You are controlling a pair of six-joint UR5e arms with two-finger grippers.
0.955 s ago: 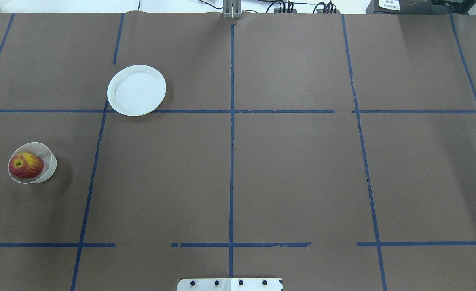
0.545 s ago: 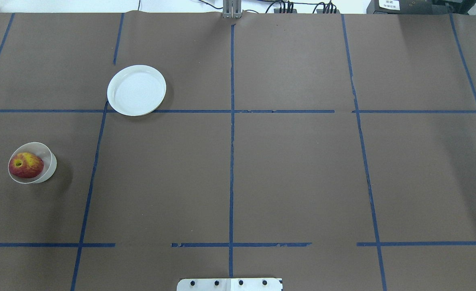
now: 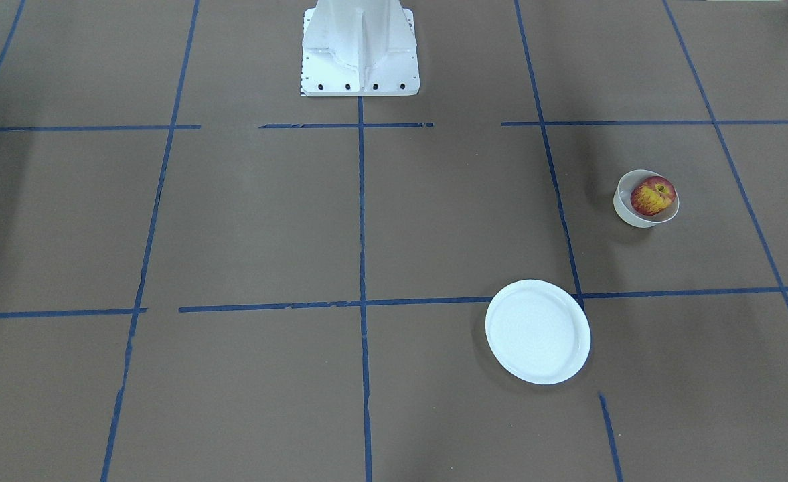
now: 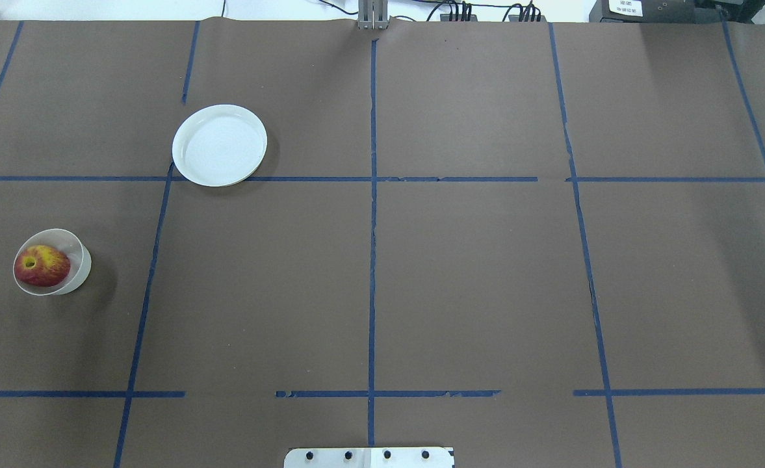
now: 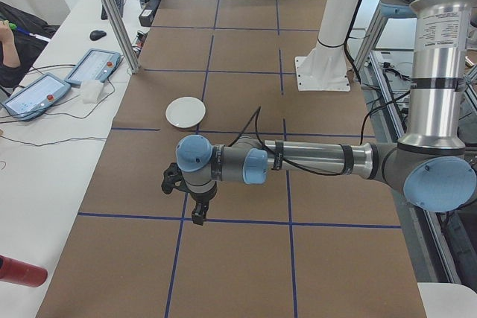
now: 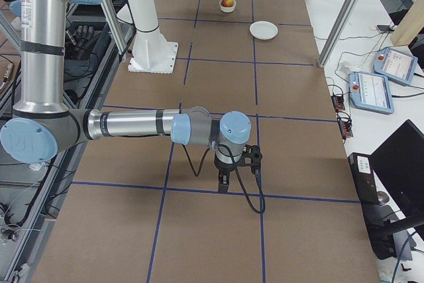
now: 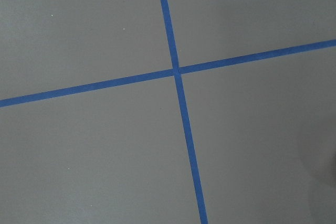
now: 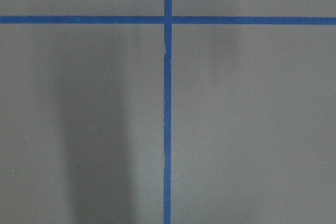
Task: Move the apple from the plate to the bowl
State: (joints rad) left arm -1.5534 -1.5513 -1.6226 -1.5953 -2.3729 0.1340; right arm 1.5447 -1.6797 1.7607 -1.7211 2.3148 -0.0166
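The left pincer (image 5: 198, 217), black and two-fingered, hangs pointing down from a level silver-and-blue arm. It is well above a brown paper-covered tabletop (image 4: 486, 273) crossed by blue tape lines (image 4: 372, 260). It shows only from the side and small, so I cannot tell whether its fingers are apart or together. The right pincer (image 6: 223, 187) hangs the same way over a tape line, and its state cannot be told either. Each wrist camera looks down on brown paper and a crossing of tape lines.

The small round red apple (image 4: 41, 265) with yellow streaks sits inside a small deep white bowl (image 4: 82, 272), stem dimple up, on the robot's left half of the tabletop. From the right side, the apple (image 6: 227, 2) is at the far end, well apart from the right pincer. It does not show in the left side view, so its distance from the left pincer cannot be told.

A flat round white plate (image 4: 220, 145), its surface bare, lies well apart from the bowl, farther from the robot.
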